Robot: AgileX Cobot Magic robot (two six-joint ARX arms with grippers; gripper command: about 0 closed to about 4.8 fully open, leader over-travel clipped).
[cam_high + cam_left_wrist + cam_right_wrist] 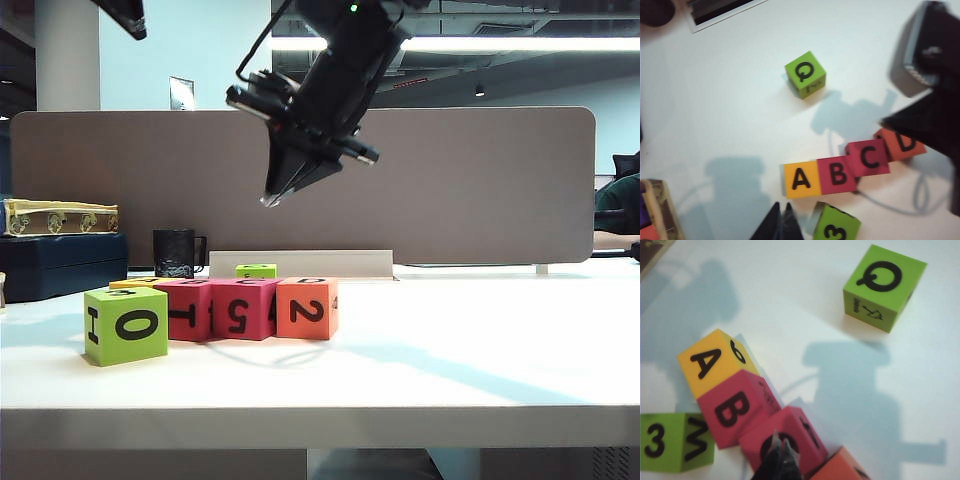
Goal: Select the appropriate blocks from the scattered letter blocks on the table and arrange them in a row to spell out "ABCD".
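Four blocks (852, 165) spell ABCD in a row on the table (480, 350); both closed, empty grippers, left gripper (781, 222) and right gripper (781, 460), hang above.

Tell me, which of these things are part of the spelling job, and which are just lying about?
Part of the job:
yellow-orange A block, red B block, red C block, orange D block, in a row on the table.

Lying about:
lime Q block, lime 3 block, black mug, patterned box.

Right gripper (272, 197): black, tapered wedge fingers, silver cross-rod, looped black cable, green indicator light on black arm housing. Left gripper (781, 225): black pointed fingers.
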